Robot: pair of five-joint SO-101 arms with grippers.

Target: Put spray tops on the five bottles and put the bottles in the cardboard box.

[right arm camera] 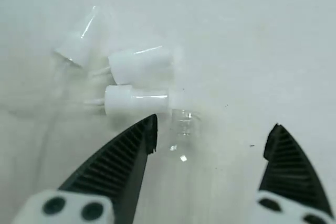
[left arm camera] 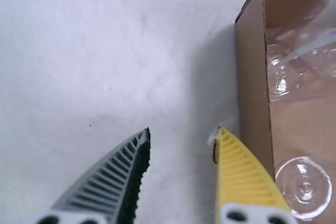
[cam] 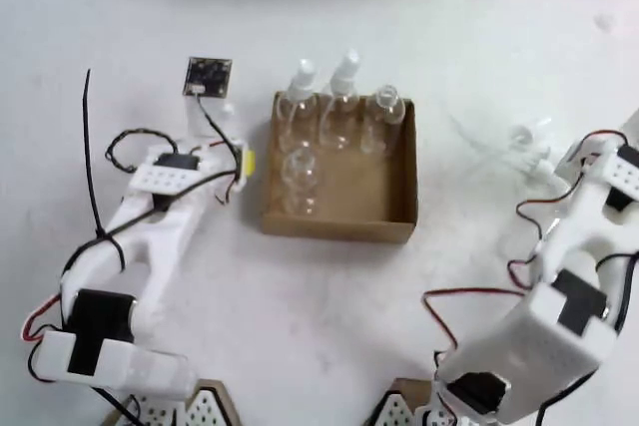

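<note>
The cardboard box (cam: 394, 218) sits mid-table. Inside it, two clear bottles (cam: 341, 97) with white spray tops stand along the back wall. A third bottle (cam: 385, 115) beside them and a fourth (cam: 300, 172) in front have bare necks. My left gripper (left arm camera: 182, 128) is open and holds nothing, its yellow finger (left arm camera: 239, 174) close to the box's outer left wall (left arm camera: 252, 77). My right gripper (right arm camera: 214, 121) hangs open just above three white spray tops (right arm camera: 135, 99) lying on the table to the right of the box, with a small clear piece (right arm camera: 184, 121) beside them.
A clear cap (right arm camera: 79, 38) lies near the spray tops. A small black square board (cam: 208, 75) with a cable sits left of the box's back corner. Wires trail along both arms. Bare white table lies in front of the box.
</note>
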